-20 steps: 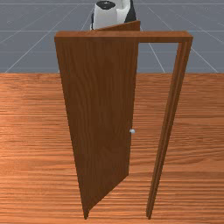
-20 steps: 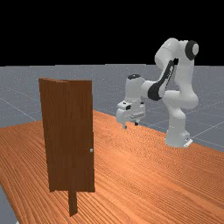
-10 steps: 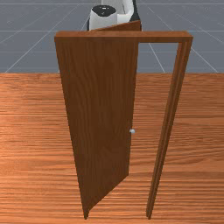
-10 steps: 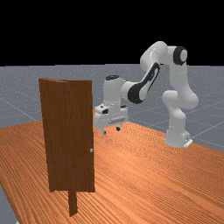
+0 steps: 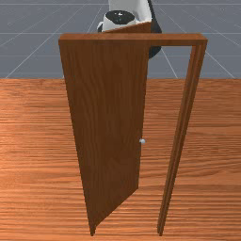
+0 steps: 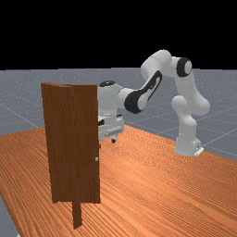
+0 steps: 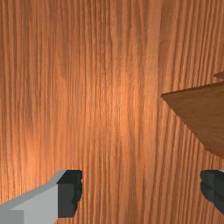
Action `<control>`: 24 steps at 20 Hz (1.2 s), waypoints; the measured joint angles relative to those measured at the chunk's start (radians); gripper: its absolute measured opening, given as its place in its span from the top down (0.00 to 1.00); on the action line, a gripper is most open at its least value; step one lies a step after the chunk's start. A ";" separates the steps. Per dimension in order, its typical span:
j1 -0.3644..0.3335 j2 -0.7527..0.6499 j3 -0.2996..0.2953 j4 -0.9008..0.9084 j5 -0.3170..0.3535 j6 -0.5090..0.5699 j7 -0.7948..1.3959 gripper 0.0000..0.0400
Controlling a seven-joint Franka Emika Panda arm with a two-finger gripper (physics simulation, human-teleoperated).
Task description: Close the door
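Yeah, the door [image 5: 108, 122], a flat dark wood-grain slab with a little round knob [image 5: 142, 141], sits ajar in its squared-off frame [image 5: 182, 117] on the streaky orangey counter [image 5: 212, 164]. Hand [image 6: 106, 143] is wide open.

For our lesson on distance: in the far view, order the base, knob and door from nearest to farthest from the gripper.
1. Door: just to the view's left of the gripper.
2. Knob: on the door, lower in the view.
3. Base: off at the view's right.
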 joint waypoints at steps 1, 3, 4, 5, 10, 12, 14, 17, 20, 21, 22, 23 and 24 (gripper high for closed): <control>0.010 0.000 0.005 0.000 -0.003 0.000 0.005 0.00; 0.035 0.002 0.008 0.005 -0.003 -0.007 0.061 0.00; 0.046 0.004 0.007 0.008 -0.001 -0.011 0.093 0.00; 0.054 0.005 0.007 0.010 0.000 -0.014 0.116 0.00; 0.068 0.018 0.012 0.031 -0.007 -0.023 0.123 0.00; 0.073 0.034 0.007 0.052 -0.005 -0.016 0.154 0.00; 0.073 0.054 0.007 0.081 -0.005 -0.018 0.154 0.00; 0.076 0.100 0.002 0.162 0.003 -0.076 0.180 0.00; 0.068 0.131 0.010 0.209 -0.003 -0.086 0.127 0.00; 0.068 0.139 0.010 0.223 -0.003 -0.092 0.124 0.00; 0.072 0.138 0.005 0.214 -0.002 -0.060 0.151 0.00; 0.072 0.149 0.005 0.230 -0.002 -0.063 0.151 0.00; 0.079 0.200 -0.004 0.327 0.012 -0.139 0.210 0.00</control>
